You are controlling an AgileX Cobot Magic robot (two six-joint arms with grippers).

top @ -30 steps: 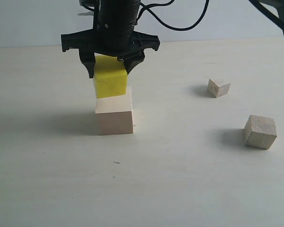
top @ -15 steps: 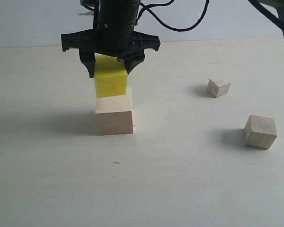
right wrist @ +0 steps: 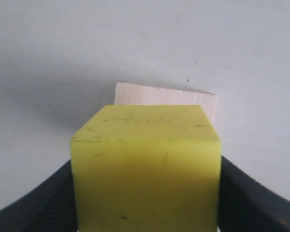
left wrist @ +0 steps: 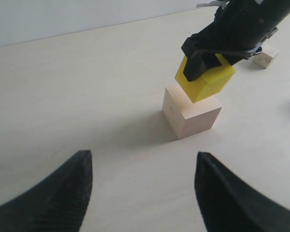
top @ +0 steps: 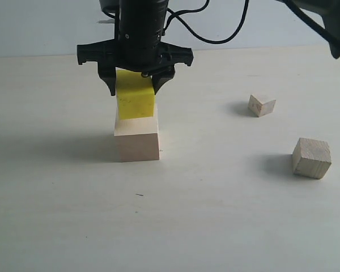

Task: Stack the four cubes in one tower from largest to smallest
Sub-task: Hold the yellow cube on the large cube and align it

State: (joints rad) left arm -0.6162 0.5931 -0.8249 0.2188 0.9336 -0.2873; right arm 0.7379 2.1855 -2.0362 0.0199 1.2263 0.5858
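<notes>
My right gripper has reached across to the left and is shut on the bright yellow cube. It holds that cube right on top of the large pale wooden cube; I cannot tell whether the two touch. In the right wrist view the yellow cube fills the jaws, with the pale cube showing beyond it. The medium grainy wooden cube and the small wooden cube sit apart on the right. My left gripper is open and empty, back from the pale cube.
The pale tabletop stretches around the cubes, with a light wall behind it. The right arm's black cables hang above the stack. The small wooden cube also shows behind the right arm in the left wrist view.
The right gripper has lowered the yellow cube and shifted it slightly right, closing the gap over the pale cube. The other cubes have not moved.
</notes>
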